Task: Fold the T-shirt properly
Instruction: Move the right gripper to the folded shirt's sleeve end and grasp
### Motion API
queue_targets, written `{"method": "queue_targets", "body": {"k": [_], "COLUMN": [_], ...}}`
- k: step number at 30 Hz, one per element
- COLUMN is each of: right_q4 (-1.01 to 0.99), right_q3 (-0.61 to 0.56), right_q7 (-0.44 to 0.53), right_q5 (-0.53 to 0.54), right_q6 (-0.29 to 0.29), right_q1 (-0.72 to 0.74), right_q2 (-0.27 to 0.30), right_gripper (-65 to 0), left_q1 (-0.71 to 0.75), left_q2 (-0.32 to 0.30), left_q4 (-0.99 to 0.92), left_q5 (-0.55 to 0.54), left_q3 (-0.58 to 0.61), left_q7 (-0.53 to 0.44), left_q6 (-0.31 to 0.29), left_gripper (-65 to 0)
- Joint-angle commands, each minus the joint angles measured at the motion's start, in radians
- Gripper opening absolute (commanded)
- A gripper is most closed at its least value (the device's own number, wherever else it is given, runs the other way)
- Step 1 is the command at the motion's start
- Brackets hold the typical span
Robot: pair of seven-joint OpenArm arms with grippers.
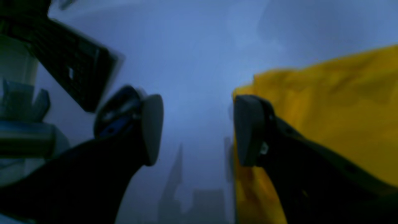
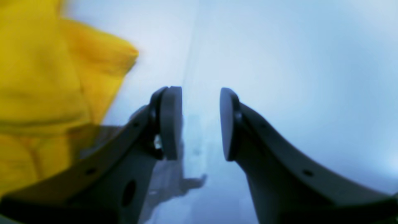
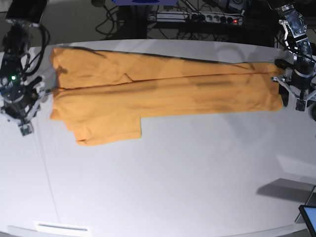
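T-shirt spread lengthwise across far half of white surface, folded over along its length into a long band, w/ one sleeve flap sticking out toward near side at base view's left. Left end effector at band's end on base view's right, jaws apart, nothing btwn pads, cloth just beside one finger. Right end effector at opposite end, jaws also parted, empty, cloth edge close alongside. Placed so, probably, because each arm sits at one short end of garment, ready to take corners for next fold; judged partway thru task, lengthwise fold laid down, crosswise folds not yet done. Far long edge runs near surface's back rim, cables & gear right behind, so little room there. Near half of surface bare, wide room to bring cloth forward or swing ends inward. Dark device corner at near edge on base view's right, well apart from cloth
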Motion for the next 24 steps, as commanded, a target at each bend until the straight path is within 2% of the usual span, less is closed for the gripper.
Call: {"method": "queue_targets", "body": {"k": [1, 8, 12, 16, 24], "right_q4": [0.016, 0.016, 0.016, 0.016, 0.018], "right_q3": [0.001, -0.031, -0.072, -0.126, -0.158], "right_q7": [0.016, 0.022, 0.014, 0.013, -0.064], "right_q5": [-0.018, -0.050, -0.053, -0.052, -0.052], "right_q6": [0.005, 0.007, 0.008, 0.014, 0.179], "right_q1": [0.015, 0.055, 0.099, 0.116, 0.167], "right_q2": [0.003, -0.001, -0.001, -0.001, -0.090], "right_gripper": [-44.8, -44.8, -44.8, -44.8, -44.8], "left_q1": [-0.019, -0.118, -0.161, -0.167, -0.167], "left_q2": [-0.022, -0.021, 0.007, 0.008, 0.005], "left_q4": [0.026, 0.032, 0.035, 0.028, 0.028], "left_q5": [-0.002, -0.002, 0.000, 0.000, 0.002], "left_q3": [-0.008, 0.001, 0.002, 0.022, 0.042], "left_q7": [-0.022, 0.097, 0.104, 0.104, 0.104], "left_q6": [0.009, 0.007, 0.007, 0.007, 0.007], "left_gripper": [-29.4, -29.4, -29.4, -29.4, -29.4]}}
